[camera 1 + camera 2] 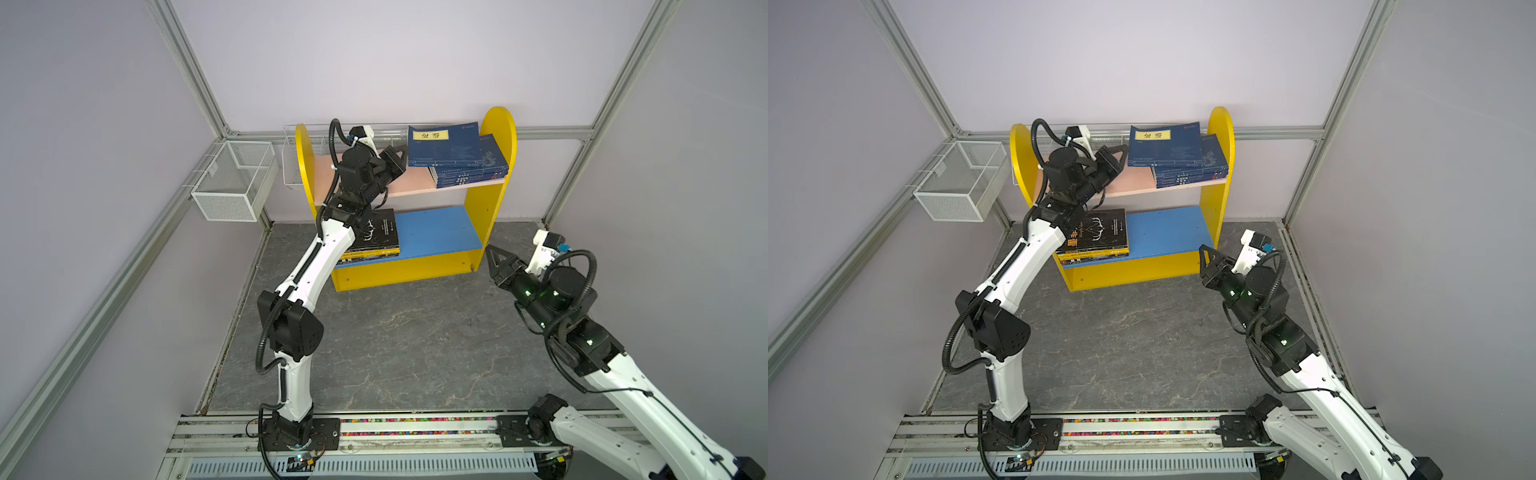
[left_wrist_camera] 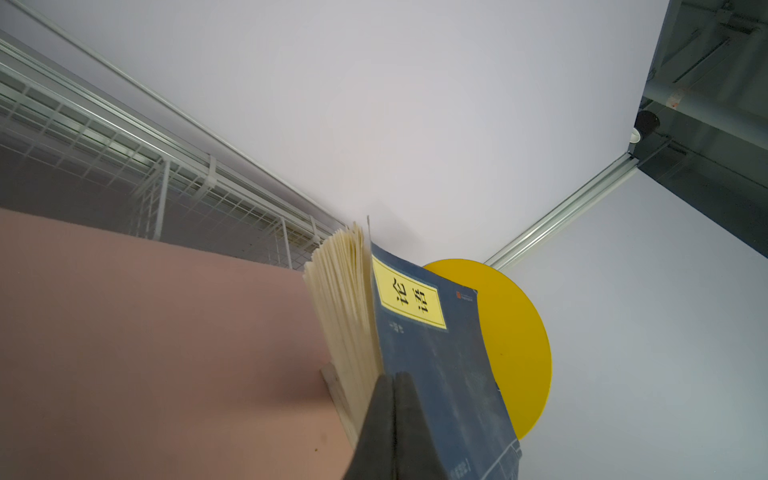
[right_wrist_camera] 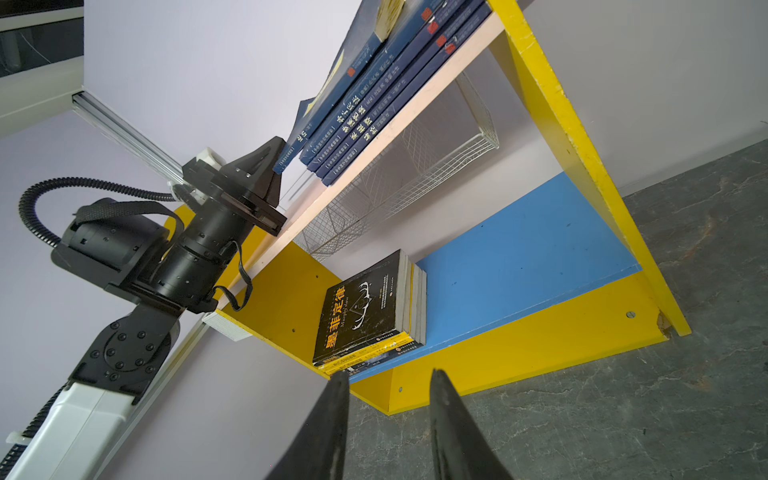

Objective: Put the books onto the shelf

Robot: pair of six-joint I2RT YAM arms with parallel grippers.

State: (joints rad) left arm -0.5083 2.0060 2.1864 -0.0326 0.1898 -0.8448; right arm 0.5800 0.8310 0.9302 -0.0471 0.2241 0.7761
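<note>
Leaning askew at upper centre in both top views, the top book [image 1: 442, 143] rests partly on the navy stack [image 1: 471, 176] at the right end of the shelf's [image 1: 500, 137] pink board [image 1: 411, 189]. Its left part overhangs the stack, and its pages fan loose in the left wrist view. The left jaws are closed tight with nothing visibly between them, their tip at that book's near edge. A black-topped pile [image 1: 376, 232] lies at the left of the blue board [image 1: 440, 232]; no books show on the bench [image 1: 395, 340]. The right jaws stand narrowly apart and empty, low and to the right of the shelf. The risk, I judge, lies in a nudge. A push landing on the loose pages rather than the cover may crumple them or swing the overhanging book off the board's front edge. Pushed too hard, the stack beneath may shift too.
</note>
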